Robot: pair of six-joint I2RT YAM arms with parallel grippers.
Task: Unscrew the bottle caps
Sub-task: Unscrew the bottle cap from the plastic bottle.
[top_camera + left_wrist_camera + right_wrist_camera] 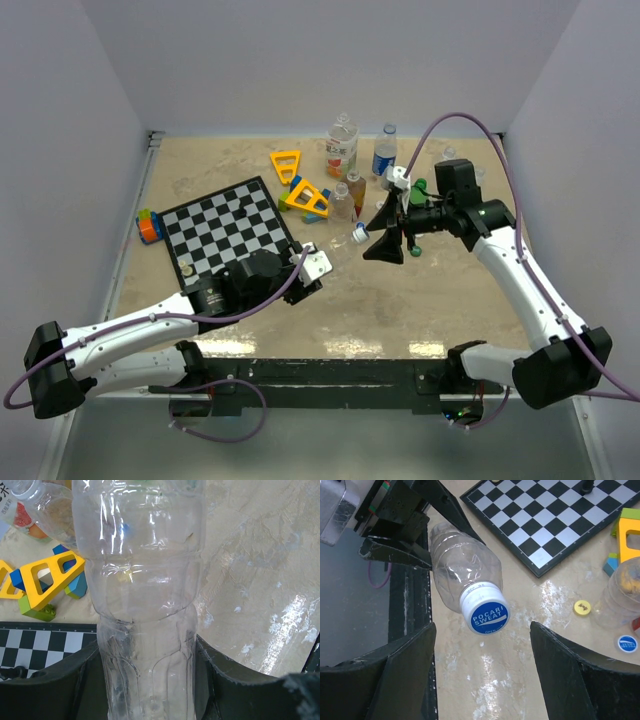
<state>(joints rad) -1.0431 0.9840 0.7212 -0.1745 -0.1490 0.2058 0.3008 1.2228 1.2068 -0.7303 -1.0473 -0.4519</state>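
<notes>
My left gripper (318, 262) is shut on the base of a clear unlabelled bottle (145, 605) and holds it off the table, neck pointing toward the right arm. Its black fingers (50, 690) press both sides of the bottle. The bottle's white cap with a blue "POCARI SWEAT" top (484, 611) faces my right gripper (482, 670). That gripper is open and empty, its jaws wide apart, with the cap just beyond the fingertips and touching neither. In the top view the cap (358, 235) sits just left of the right gripper (385, 238).
A chessboard (225, 230) lies at the left, with yellow triangular toy frames (308, 198) behind it. Several bottles stand at the back, one with an orange label (342, 145) and one with a blue label (385, 152). A loose yellow cap (582, 607) and a blue cap (627, 643) lie beside a clear bottle (622, 595).
</notes>
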